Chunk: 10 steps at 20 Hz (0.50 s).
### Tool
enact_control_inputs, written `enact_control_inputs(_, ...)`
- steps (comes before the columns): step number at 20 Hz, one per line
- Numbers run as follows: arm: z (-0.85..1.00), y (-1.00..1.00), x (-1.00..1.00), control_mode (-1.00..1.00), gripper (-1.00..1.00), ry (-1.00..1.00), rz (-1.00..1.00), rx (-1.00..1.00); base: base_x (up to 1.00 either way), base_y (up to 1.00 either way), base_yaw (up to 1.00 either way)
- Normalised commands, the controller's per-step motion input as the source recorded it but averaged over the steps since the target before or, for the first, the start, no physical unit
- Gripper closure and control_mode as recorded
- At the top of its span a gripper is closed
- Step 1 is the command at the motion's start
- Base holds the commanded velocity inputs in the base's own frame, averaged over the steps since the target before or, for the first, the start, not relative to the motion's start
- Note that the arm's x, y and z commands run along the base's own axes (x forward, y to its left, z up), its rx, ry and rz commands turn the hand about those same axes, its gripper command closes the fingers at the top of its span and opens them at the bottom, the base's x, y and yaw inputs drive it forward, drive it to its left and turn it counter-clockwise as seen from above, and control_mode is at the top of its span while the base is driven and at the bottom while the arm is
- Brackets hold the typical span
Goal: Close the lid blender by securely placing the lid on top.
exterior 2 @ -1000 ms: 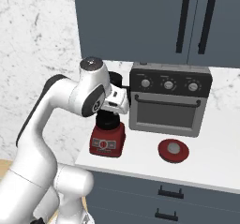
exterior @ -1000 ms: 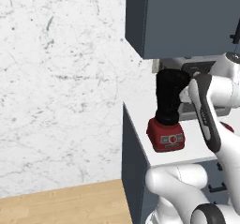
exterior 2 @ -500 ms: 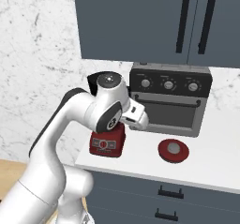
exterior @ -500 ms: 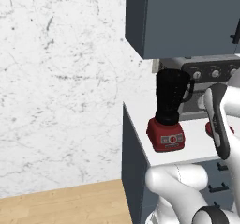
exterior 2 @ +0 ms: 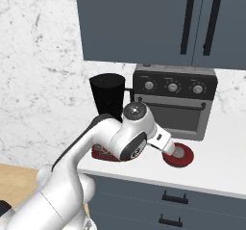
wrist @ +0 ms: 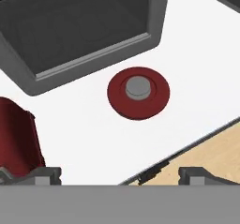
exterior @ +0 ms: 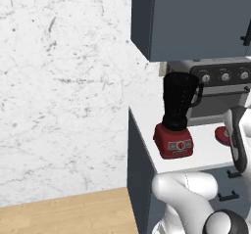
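In the right base view the arm's white elbow covers most of the blender's (exterior 2: 108,109) red base, leaving a sliver at its lower left, and the hand hides the far-left edge of the lid (exterior 2: 179,155). The hand (exterior 2: 172,151) sits at the end of the forearm, but its fingers cannot be made out there.

In the left base view the lid (exterior: 222,135) shows as a red sliver, its right part behind the arm's dark link. The oven (exterior: 223,92) is cut by the right edge.

In the hand view the blender (wrist: 18,141) is cut off at 8 o'clock, the oven (wrist: 84,26) at 12 o'clock. The fingertips (wrist: 43,175) barely rise into view at the bottom.
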Motion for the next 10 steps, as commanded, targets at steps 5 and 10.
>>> enact_control_inputs(5,-0.36,-0.61,0.13,-1.0,-1.0,0.0,-0.06,0.0,0.0,0.0,0.0)
enact_control_inputs(10,-0.24,-0.36,0.13,-1.0,-1.0,0.0,0.0,0.0,0.0,0.0,0.0)
